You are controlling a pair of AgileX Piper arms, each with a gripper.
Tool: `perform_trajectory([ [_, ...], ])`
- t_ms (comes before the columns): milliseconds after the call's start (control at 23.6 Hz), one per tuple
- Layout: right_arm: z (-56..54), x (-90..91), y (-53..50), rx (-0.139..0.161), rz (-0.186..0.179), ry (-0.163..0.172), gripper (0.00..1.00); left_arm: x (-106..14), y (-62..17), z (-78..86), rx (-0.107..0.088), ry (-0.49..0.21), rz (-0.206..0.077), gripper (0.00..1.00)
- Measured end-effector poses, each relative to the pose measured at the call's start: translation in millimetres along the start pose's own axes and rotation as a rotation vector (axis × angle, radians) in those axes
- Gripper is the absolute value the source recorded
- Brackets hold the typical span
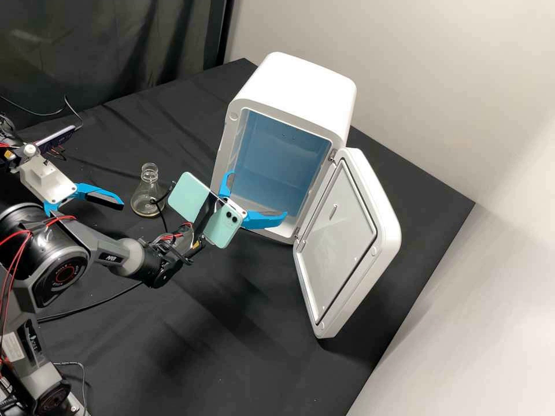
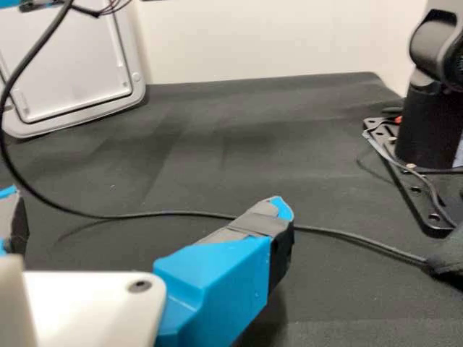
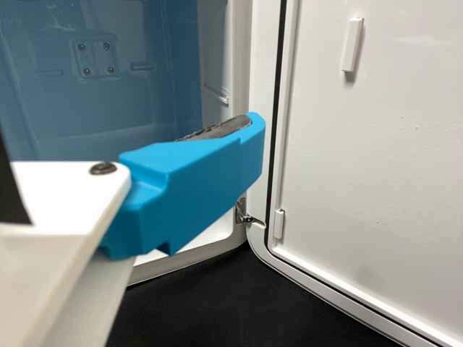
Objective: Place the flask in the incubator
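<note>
A clear glass flask point(image 1: 148, 196) stands upright on the black bench, left of the white incubator point(image 1: 300, 92). The incubator's door point(image 1: 341, 242) hangs open to the right, showing the pale blue inside point(image 3: 94, 72). My right gripper point(image 1: 248, 202) is open at the mouth of the incubator, its fingers spread wide with nothing between them. One of its blue fingers point(image 3: 195, 173) points at the door hinge. My left gripper point(image 1: 81, 202) is open low over the bench, a short way left of the flask and apart from it. Its finger point(image 2: 246, 253) hovers over a black cable.
The open door point(image 2: 72, 65) juts over the bench's right part. A black cable point(image 2: 347, 238) lies across the cloth near an arm's base point(image 2: 434, 108). A mint-green phone sits on the right arm's wrist. The bench edge runs close behind the incubator.
</note>
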Motion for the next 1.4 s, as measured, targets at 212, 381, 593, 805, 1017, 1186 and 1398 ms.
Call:
perform_trajectory([
  [212,0.0,0.0,0.0,0.0,0.0,0.0,1.0,-0.9,-0.1,-8.9,-0.012,0.038,0.005,1.0],
  [381,0.0,0.0,0.0,0.0,0.0,0.0,1.0,-0.1,-4.5,-14.5,-0.023,0.06,-0.011,1.0],
  [593,0.0,0.0,0.0,0.0,0.0,0.0,1.0,2.7,-9.5,-23.8,-0.034,0.096,-0.032,1.0],
  [805,0.0,0.0,0.0,0.0,0.0,0.0,1.0,9.0,-9.0,-37.3,-0.024,0.165,-0.024,1.0],
  [1017,0.0,0.0,0.0,0.0,0.0,0.0,1.0,12.6,-8.4,-46.7,-0.024,0.209,-0.016,1.0],
  [1186,0.0,0.0,0.0,0.0,0.0,0.0,1.0,13.1,-9.8,-48.1,-0.023,0.216,-0.019,1.0],
  [1398,0.0,0.0,0.0,0.0,0.0,0.0,1.0,13.4,-10.9,-50.6,-0.012,0.223,-0.018,1.0],
])
